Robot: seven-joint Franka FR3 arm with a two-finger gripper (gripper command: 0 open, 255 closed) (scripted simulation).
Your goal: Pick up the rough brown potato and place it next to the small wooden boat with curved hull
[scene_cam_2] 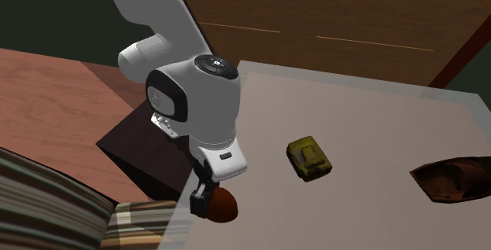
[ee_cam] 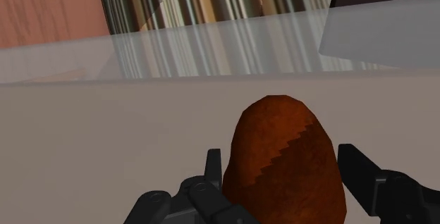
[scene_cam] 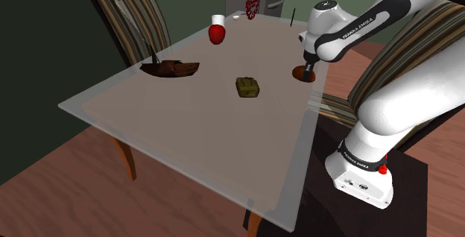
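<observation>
Roughly: potato sat between spread fingers

Potato (ee_cam: pixel 282 166) was egg-shaped, reddish-brown, with a mottled, rough skin and a jagged shadow line. It stood on the frosted, glassy table (scene_cam: pixel 186 124), by the edge near the stand. Gripper (ee_cam: pixel 282 156) fingers (ee_cam: pixel 359 170) flanked it, spread, with a slight gap on one side. Boat (scene_cam: pixel 170 68), dark brown with a curved hull, lay well apart.

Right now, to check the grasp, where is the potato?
The potato sits at the table's edge on the shoulder view's right, directly under the tool, with the olive tank its nearest neighbour.
</observation>
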